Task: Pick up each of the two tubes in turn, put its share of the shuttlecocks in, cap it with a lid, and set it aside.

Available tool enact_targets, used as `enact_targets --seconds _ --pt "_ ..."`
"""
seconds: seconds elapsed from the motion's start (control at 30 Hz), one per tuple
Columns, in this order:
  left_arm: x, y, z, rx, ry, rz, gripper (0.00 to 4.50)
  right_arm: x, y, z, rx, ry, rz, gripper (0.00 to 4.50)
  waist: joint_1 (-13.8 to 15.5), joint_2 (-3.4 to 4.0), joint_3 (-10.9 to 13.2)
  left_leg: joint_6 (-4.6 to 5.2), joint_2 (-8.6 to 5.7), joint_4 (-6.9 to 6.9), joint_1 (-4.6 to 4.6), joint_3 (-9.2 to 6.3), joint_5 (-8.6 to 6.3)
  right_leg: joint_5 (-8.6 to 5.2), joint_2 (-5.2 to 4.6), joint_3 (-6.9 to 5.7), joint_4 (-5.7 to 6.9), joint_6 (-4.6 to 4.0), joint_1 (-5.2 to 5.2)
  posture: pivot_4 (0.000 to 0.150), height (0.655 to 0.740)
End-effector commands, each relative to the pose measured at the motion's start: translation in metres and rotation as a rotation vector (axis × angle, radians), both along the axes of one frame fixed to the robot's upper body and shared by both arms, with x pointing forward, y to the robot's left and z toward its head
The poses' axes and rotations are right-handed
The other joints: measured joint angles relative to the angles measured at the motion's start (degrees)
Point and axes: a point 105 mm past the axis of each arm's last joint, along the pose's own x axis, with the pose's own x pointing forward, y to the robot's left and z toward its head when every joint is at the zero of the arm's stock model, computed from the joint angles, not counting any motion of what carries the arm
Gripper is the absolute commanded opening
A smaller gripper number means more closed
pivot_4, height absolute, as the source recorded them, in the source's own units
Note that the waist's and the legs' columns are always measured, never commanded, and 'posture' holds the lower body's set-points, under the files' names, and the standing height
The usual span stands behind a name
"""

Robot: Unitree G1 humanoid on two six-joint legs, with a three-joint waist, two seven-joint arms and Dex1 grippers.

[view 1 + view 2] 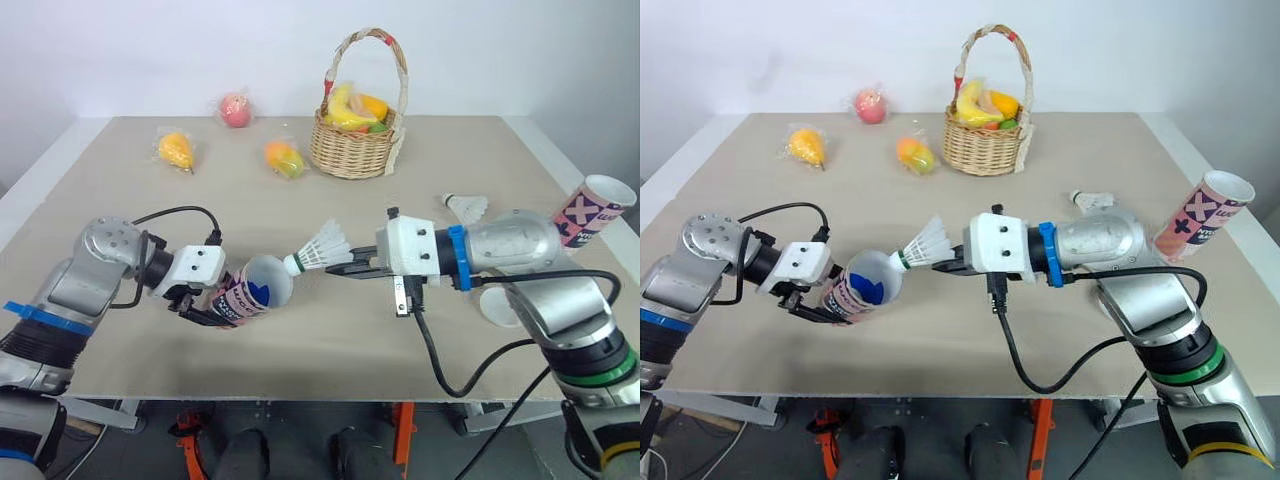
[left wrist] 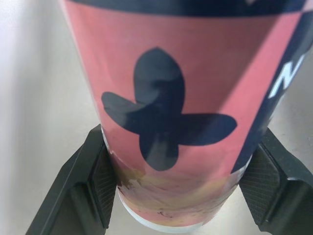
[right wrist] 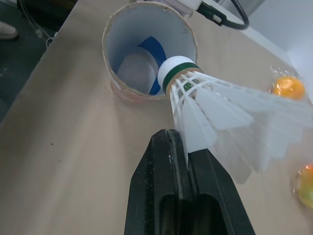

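From my end, the left gripper (image 1: 206,308) has the tube (image 1: 252,290) clamped near its closed base. Its fingers (image 2: 93,186) sit one on each side of the pink wall. The tube is tipped partway over just above the surface (image 1: 330,345), at the near left, with its open mouth turned to the right. I read that tilt as deliberate, since it gives the other arm a straight line in.

The right gripper (image 1: 348,268) has its fingers pinched narrow on the feather skirt of a shuttlecock (image 1: 322,247). The cork end leads and sits right at the tube's rim, not yet inside. Holding it by the skirt leaves the cork free to go in first, which is how it has to seat. There is a blue patch deep in the tube, and I can't tell from the wrist view what it is.

The second tube (image 1: 592,210) leans at the far right edge, well apart from the work, and a second shuttlecock (image 1: 466,207) lies on the surface near it. A pale disc (image 1: 497,308) partly hidden behind the right arm may be a lid. The basket (image 1: 350,150) of fruit at the far side is out of the way.

My judgement is that the first tube is being loaded, with capping to come.
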Motion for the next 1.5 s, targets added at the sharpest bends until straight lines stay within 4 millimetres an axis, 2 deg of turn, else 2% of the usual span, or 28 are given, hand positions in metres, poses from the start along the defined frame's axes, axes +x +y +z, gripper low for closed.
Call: enact_targets --seconds 0.03,0.23,0.27,0.33,0.47,0.57,0.63,0.7,0.8,0.87,0.93,1.03,1.1,1.17,1.23,1.37,1.5 --pt "-0.002 -0.003 -0.015 0.022 0.049 0.000 3.19 -0.005 0.013 0.007 -0.030 -0.059 0.083 0.05 0.16 0.00 0.00 0.00 0.00 -0.01 0.00 -0.01 -0.01 0.04 0.00 -0.01 0.00 0.11 0.00 0.150 0.7400" --pt "-0.001 -0.004 -0.013 0.018 0.052 0.003 3.19 -0.009 0.025 0.004 -0.067 -0.054 0.168 0.05 0.50 0.00 0.00 0.01 0.00 -0.02 -0.01 -0.08 -0.02 0.00 0.02 -0.06 0.00 0.05 0.00 0.150 0.7400" --pt "0.000 -0.004 -0.013 0.018 0.052 0.004 3.19 -0.009 0.027 0.004 -0.071 -0.049 0.179 0.52 0.52 0.00 0.00 0.01 0.00 -0.01 -0.01 -0.07 -0.02 -0.02 0.01 -0.05 0.00 0.00 0.01 0.150 0.7400" --pt "0.000 -0.004 -0.012 0.018 0.051 0.005 3.19 -0.007 0.031 0.006 -0.066 -0.028 0.181 0.95 0.52 0.00 0.00 0.01 0.00 0.00 -0.01 -0.06 -0.02 -0.02 0.00 -0.05 0.00 0.00 0.01 0.150 0.7400" --pt "-0.001 -0.005 -0.012 0.014 0.051 0.006 3.19 -0.008 0.032 0.014 -0.023 0.030 0.190 2.91 0.71 0.00 0.00 0.01 0.03 0.00 0.00 -0.08 -0.02 0.00 0.02 -0.11 0.01 -0.08 0.00 0.150 0.7400" --pt "-0.002 -0.005 -0.012 0.013 0.053 0.007 3.19 -0.016 0.022 0.025 0.041 0.119 0.210 4.36 0.83 0.00 0.00 0.01 0.03 -0.01 -0.02 -0.08 -0.02 0.00 0.02 -0.10 0.01 -0.07 0.00 0.150 0.7400" --pt "-0.003 -0.006 -0.012 0.012 0.054 0.007 3.19 -0.009 0.000 0.032 0.114 0.179 0.121 4.36 1.02 -0.01 0.00 0.01 0.02 -0.01 -0.04 -0.10 -0.02 -0.01 0.01 -0.11 0.00 -0.05 0.00 0.150 0.7400" --pt "-0.004 -0.006 -0.013 0.008 0.054 0.010 3.19 0.021 -0.035 0.031 0.201 0.180 -0.141 4.36 1.09 -0.07 -0.03 0.01 -0.05 -0.01 -0.09 -0.18 -0.02 -0.06 -0.08 -0.16 0.00 -0.03 0.02 0.150 0.7400" --pt "-0.006 -0.005 -0.013 0.006 0.056 0.013 3.19 0.043 -0.079 0.024 0.267 0.163 -0.409 4.36 1.05 -0.08 -0.04 0.00 -0.09 -0.02 -0.09 -0.08 -0.03 -0.09 -0.18 -0.16 -0.01 -0.03 -0.02 0.150 0.7400" --pt "-0.007 -0.004 -0.014 0.006 0.059 0.015 3.19 0.046 -0.133 0.016 0.310 0.166 -0.623 4.36 1.14 -0.07 -0.04 0.00 -0.10 -0.02 -0.09 -0.08 -0.03 -0.10 -0.16 -0.16 -0.01 -0.02 -0.01 0.150 0.7400" --pt "-0.008 -0.004 -0.015 0.006 0.062 0.015 3.19 0.040 -0.173 0.011 0.329 0.172 -0.763 4.36 1.36 -0.07 -0.04 0.00 -0.11 -0.04 -0.18 -0.15 -0.03 -0.18 -0.19 -0.26 0.00 0.16 0.03 0.150 0.7400" --pt "-0.010 -0.004 -0.015 0.009 0.065 0.007 3.19 0.035 -0.199 0.005 0.354 0.197 -0.852 4.36 0.69 0.14 -0.16 0.09 -0.17 -0.06 -0.22 0.02 -0.12 -0.18 -0.23 -0.14 -0.01 0.35 -0.04 0.150 0.7400" --pt "-0.008 -0.004 -0.015 0.012 0.059 0.003 3.19 0.037 -0.222 -0.011 0.353 0.222 -0.957 4.36 0.31 0.24 -0.22 0.24 -0.13 -0.08 -0.01 0.14 -0.22 -0.17 -0.16 0.02 -0.01 0.35 0.09 0.150 0.7400" --pt "-0.007 -0.005 -0.015 0.010 0.056 0.000 3.19 0.036 -0.233 -0.025 0.368 0.261 -1.011 4.36 0.28 0.24 -0.23 0.26 -0.09 -0.08 0.09 0.15 -0.23 -0.15 -0.11 0.04 -0.01 0.34 0.14 0.150 0.7400" --pt "-0.006 -0.006 -0.015 0.008 0.057 -0.002 3.19 0.038 -0.235 -0.034 0.395 0.291 -1.020 4.36 0.29 0.24 -0.23 0.28 -0.09 -0.04 0.10 0.18 -0.21 -0.19 -0.10 0.10 -0.01 0.17 0.15 0.150 0.7400" --pt "-0.006 -0.005 -0.016 0.011 0.063 -0.001 3.19 0.049 -0.239 -0.056 0.413 0.350 -1.065 4.36 0.14 0.29 -0.25 0.28 -0.12 -0.02 0.12 0.45 -0.21 -0.11 -0.10 0.44 -0.01 0.32 0.12 0.150 0.7400" --pt "-0.005 -0.005 -0.014 0.001 0.058 0.006 3.19 0.068 -0.247 -0.071 0.409 0.334 -1.136 4.36 -0.07 0.26 -0.24 0.28 -0.18 0.05 0.12 0.81 -0.21 -0.01 -0.14 0.85 -0.11 0.56 0.09 0.150 0.7400"
